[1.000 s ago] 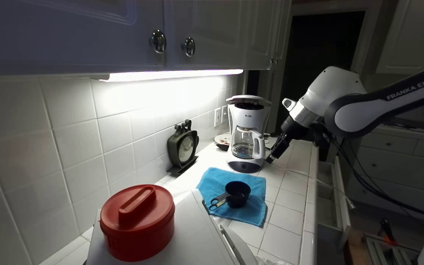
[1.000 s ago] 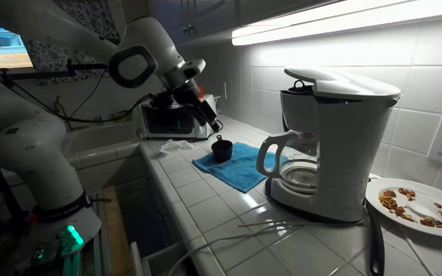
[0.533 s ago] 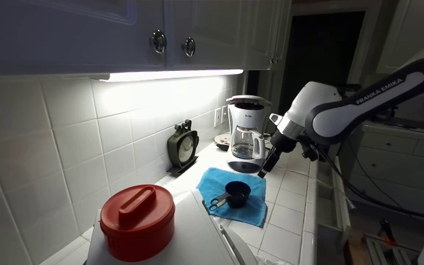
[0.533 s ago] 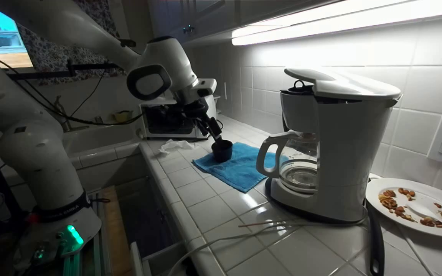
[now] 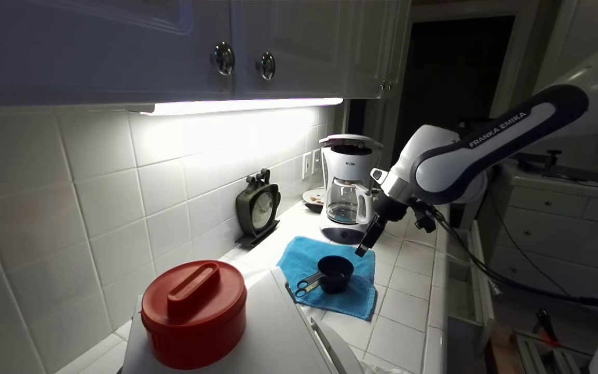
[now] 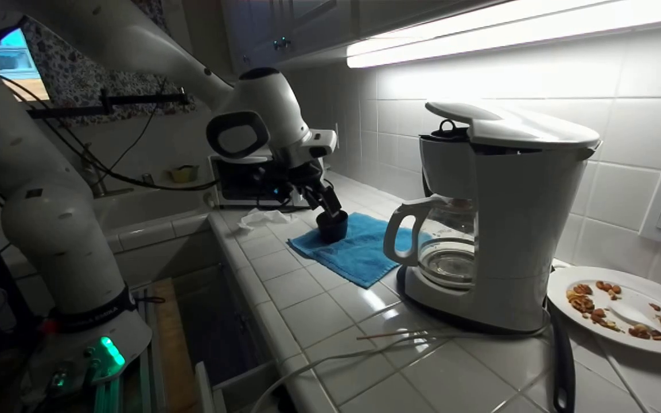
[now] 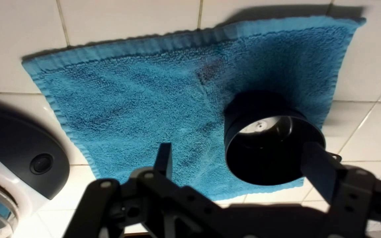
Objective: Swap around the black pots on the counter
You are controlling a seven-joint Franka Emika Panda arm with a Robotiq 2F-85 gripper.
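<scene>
Stretched over the front edge of the tiled counter (image 6: 290, 287): a white arm (image 5: 501, 136) with its gripper (image 7: 237, 148) low above a blue towel (image 7: 137, 109), just beside a black pot (image 5: 336, 283). Spread wide apart at the fingers (image 7: 165, 158), with the mouth of the pot partly behind one of them in the wrist view; in an exterior view, a gap between fingertips (image 5: 363, 249) and rim.

Upright on the towel, between the front edge and the edge along the wall (image 5: 112, 218): the pot, in the half of the towel nearer the toaster oven (image 5: 273, 337). Sticking out from it toward the oven, two handles (image 5: 313, 279) side by side; hard to tell whether one pot or two, one inside the other.

On top of the oven, a lidded red tub (image 5: 200, 337). Near the corner of the counter next to the sink (image 6: 147, 203), a crumpled tissue (image 6: 264, 218). Against the wall edge, a green-framed dial (image 5: 261, 210). At the towel's opposite side, a white coffee maker (image 6: 514, 229) with a glass jug (image 6: 448, 267) seated in it. Farther along, near the wall edge, a plate (image 6: 637, 295) of nuts (image 6: 582, 304) with a white spoon (image 6: 629, 314). Past the coffee maker to the front edge, a pale cord (image 6: 359, 351); below that edge, an open drawer (image 5: 481, 285).
</scene>
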